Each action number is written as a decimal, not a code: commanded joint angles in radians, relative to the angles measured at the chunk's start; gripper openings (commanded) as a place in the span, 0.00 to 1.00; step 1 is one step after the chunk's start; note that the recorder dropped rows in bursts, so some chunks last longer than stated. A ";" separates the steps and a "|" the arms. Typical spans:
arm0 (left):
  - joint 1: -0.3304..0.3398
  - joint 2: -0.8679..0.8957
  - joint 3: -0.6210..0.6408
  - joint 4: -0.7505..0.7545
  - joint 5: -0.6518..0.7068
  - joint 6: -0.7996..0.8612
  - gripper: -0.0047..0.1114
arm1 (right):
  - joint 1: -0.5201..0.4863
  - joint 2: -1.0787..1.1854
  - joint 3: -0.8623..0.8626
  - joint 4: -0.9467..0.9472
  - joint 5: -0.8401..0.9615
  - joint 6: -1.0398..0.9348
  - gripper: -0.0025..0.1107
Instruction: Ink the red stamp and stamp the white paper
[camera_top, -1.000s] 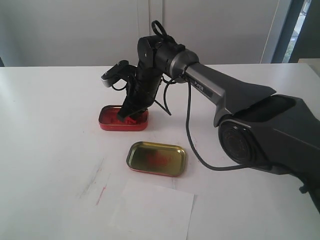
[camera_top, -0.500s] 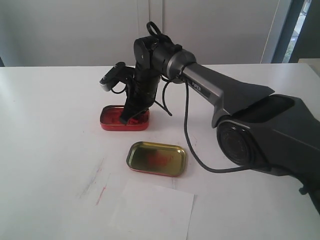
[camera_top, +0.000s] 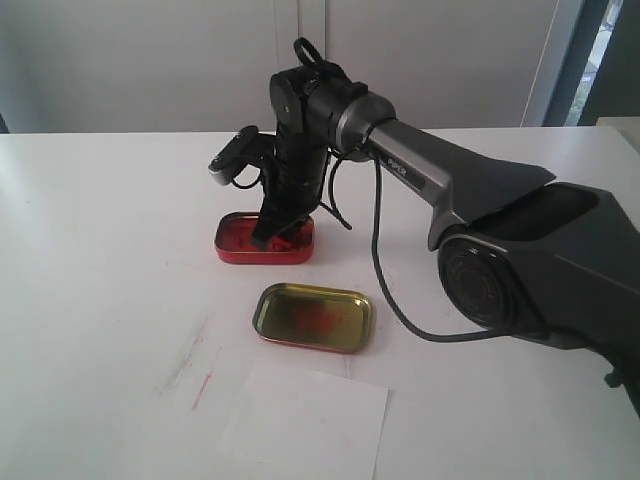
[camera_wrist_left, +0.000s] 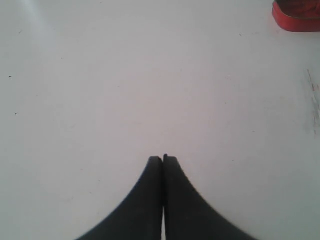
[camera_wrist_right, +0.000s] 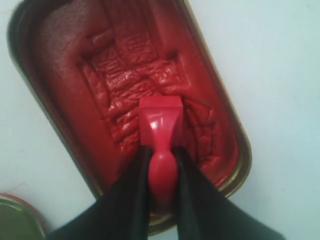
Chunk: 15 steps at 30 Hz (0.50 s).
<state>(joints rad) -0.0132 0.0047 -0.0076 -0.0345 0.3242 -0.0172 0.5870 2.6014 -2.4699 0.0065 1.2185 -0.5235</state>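
White desk (camera_top: 100, 250) carries everything. We see the stamp (camera_wrist_right: 159, 117) pinched by its handle in the right jaws. Its long axis runs straight out past their tips, and its base sits down in the tin's (camera_top: 240, 255) paste. Our right arm reaches across with the wrist bent steeply down. The paper (camera_top: 310, 420) lies well apart from these jaws, beyond the lid (camera_top: 312, 317). The left jaws are pressed together and empty, over bare desk.
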 joint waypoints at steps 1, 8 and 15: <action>0.002 -0.005 0.008 -0.002 0.009 -0.004 0.04 | -0.009 -0.028 0.005 -0.006 0.003 0.011 0.02; 0.002 -0.005 0.008 -0.002 0.009 -0.004 0.04 | -0.009 -0.049 0.005 -0.006 0.003 0.011 0.02; 0.002 -0.005 0.008 -0.002 0.009 -0.004 0.04 | -0.009 -0.050 0.005 -0.006 0.003 0.011 0.02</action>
<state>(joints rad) -0.0132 0.0047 -0.0076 -0.0345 0.3242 -0.0172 0.5870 2.5780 -2.4676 0.0000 1.2240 -0.5156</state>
